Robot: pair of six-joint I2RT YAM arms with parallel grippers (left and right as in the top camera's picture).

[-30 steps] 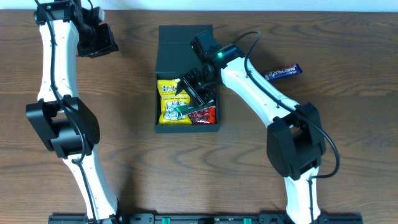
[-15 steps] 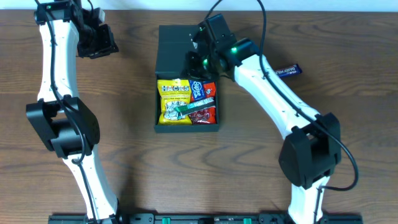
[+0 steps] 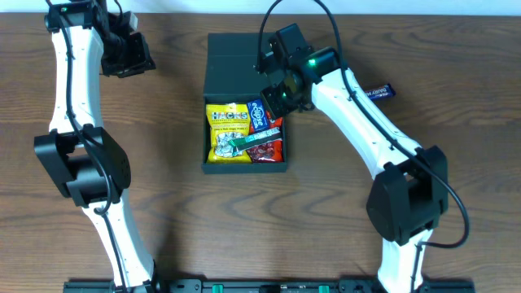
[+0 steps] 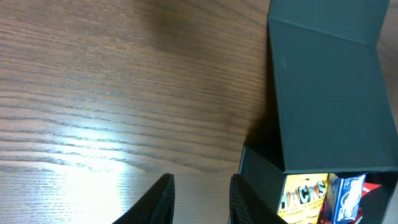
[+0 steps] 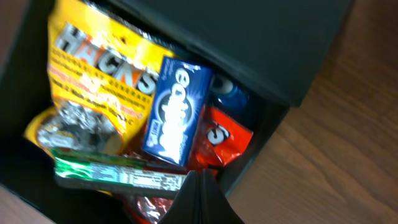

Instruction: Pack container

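At ten o'clock the left gripper (image 3: 126, 53) hangs empty, its parted jaws plain only in the left wrist view. The container (image 3: 244, 168), just twelve-o'clock of centre, lid (image 3: 240, 61) open, holds a yellow bag (image 3: 228, 130), gum pack (image 3: 259, 115) and red packet (image 3: 269, 151), the right gripper (image 3: 277, 96) above pinched shut, empty. Only the overhead shows a blue bar (image 3: 376, 93) outside at two o'clock: probably that and the lid remain.

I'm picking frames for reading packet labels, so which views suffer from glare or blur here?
Left wrist view: a bright glare patch washes out the wooden table left of the container; otherwise sharp. Right wrist view: soft and smeared, the yellow packet lettering blurred. Overhead view: evenly lit and sharp, only faint shadows.
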